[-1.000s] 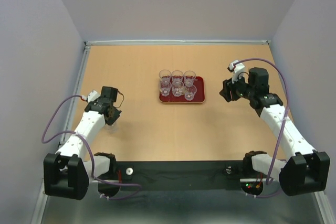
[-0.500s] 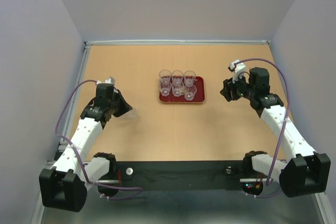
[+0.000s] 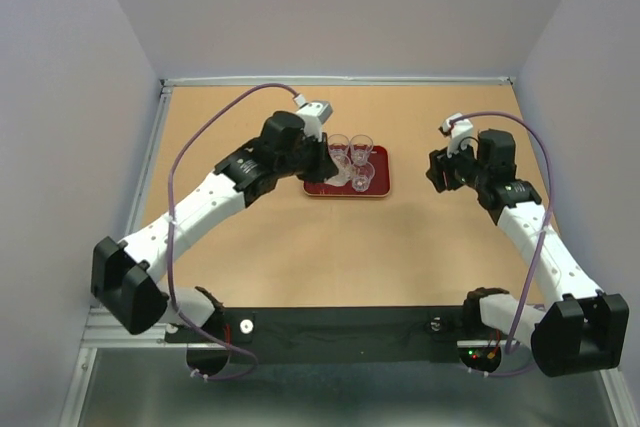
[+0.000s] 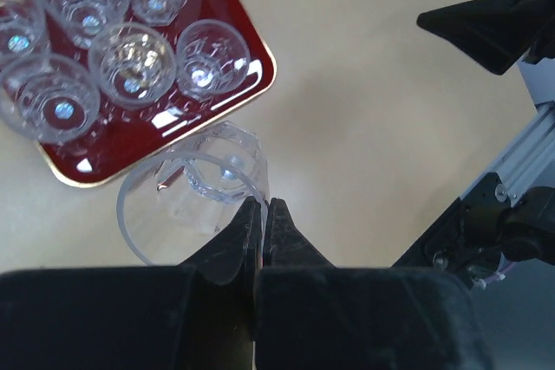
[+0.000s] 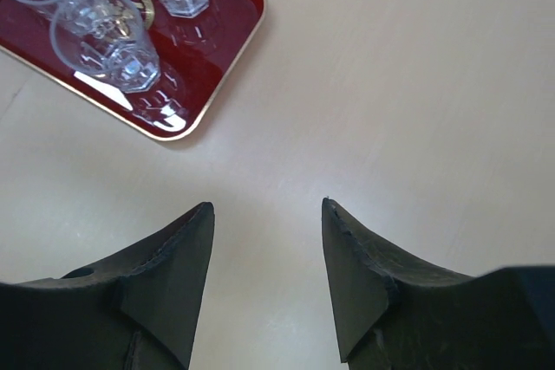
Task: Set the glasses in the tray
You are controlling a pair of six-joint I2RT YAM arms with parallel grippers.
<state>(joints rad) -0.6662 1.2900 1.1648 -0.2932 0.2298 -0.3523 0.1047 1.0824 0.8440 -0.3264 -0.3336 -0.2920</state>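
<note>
Left gripper (image 4: 263, 212) now across at the tray (image 4: 232, 19), no longer far left, jaws pinched on a glass (image 4: 186, 205) rim; right gripper (image 5: 267, 207) wide apart, empty.

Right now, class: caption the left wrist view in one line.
The left gripper pinches a glass by its rim at the edge of the tray, where other glasses stand.

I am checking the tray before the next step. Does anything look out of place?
One glass, pinched at its rim by the left gripper, appears outside the tray, beside its edge; the other glasses stand inside.
</note>
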